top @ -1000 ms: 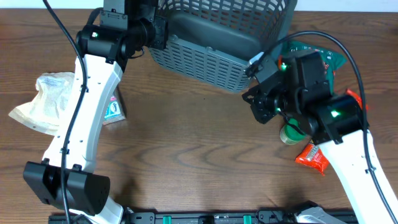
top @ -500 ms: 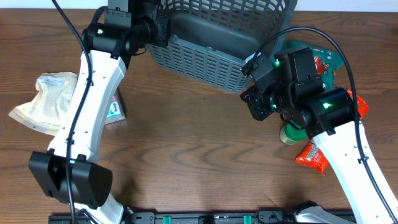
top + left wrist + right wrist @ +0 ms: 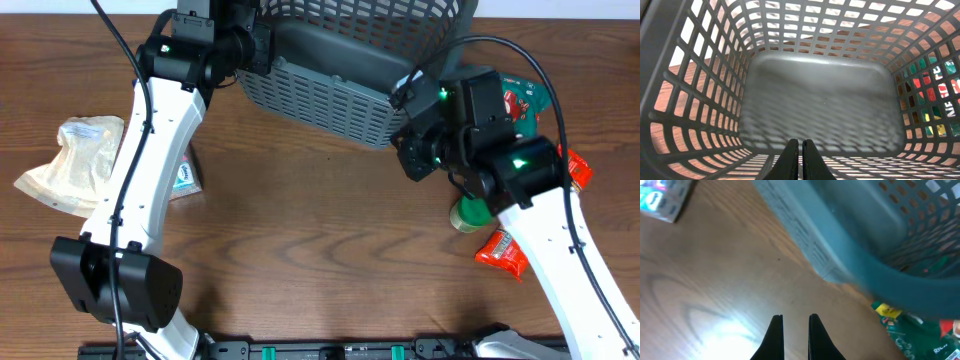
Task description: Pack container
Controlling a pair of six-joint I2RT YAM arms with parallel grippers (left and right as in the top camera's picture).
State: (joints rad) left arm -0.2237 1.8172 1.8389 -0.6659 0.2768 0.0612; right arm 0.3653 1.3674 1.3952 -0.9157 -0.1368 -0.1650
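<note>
A: Left gripper (image 3: 800, 157) first: jaws pinched together, only a hairline between them, nothing visible in the pinch. Its wrist view stares straight into the container (image 3: 820, 95). Bare inside!

B: Right gripper (image 3: 792, 335) is parted and empty, hanging over the table (image 3: 700, 280) with the container's corner just beyond its tips.

A: The container sits at the far edge, between the 2 arms, with the left gripper up at its near-left rim. Whether it touches that rim, I cannot tell.

B: How does it handle, you reckon?

A: Stiff moulded plastic, light for its bulk I'd say, with lattice walls and a thick rim. The rim is the place to grab. The slats could flex, and a 1-corner hold would likely let it swing.

B: Cargo lies outside: a green packet (image 3: 520, 95), a red packet (image 3: 503, 250) and a green-lidded jar (image 3: 468, 213) by the right arm, a beige bag (image 3: 70, 165) and a small box (image 3: 183, 178) on the left.
</note>
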